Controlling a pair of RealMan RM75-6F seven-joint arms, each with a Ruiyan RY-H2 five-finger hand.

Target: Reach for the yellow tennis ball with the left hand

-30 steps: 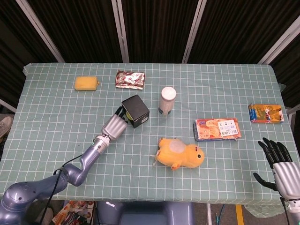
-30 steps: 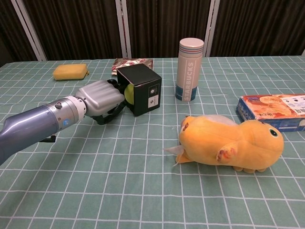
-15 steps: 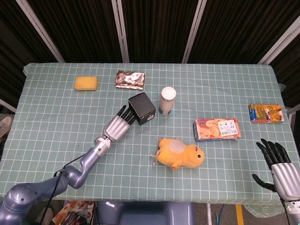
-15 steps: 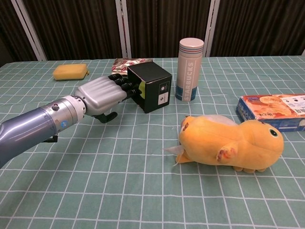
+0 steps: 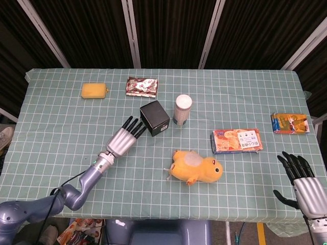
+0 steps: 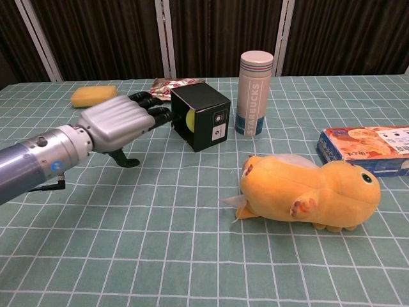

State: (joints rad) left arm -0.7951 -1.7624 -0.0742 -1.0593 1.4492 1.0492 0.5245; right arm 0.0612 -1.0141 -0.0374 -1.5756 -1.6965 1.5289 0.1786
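Observation:
Only a sliver of the yellow tennis ball shows in the chest view, at the left face of a black box; I cannot tell if it sits in or behind the box. From the head view the box hides the ball. My left hand hovers just left of the box with fingers straight and spread, holding nothing. In the chest view its fingertips end a little short of the ball. My right hand hangs open at the table's near right corner.
A white tumbler stands right of the box. An orange plush toy lies in front, a biscuit box to its right. A yellow sponge and a snack packet lie at the back, an orange packet far right.
My left hand has let go of the ball and drawn back from the box with its fingers spread. The box slid right and turned a second ago, then stayed put.

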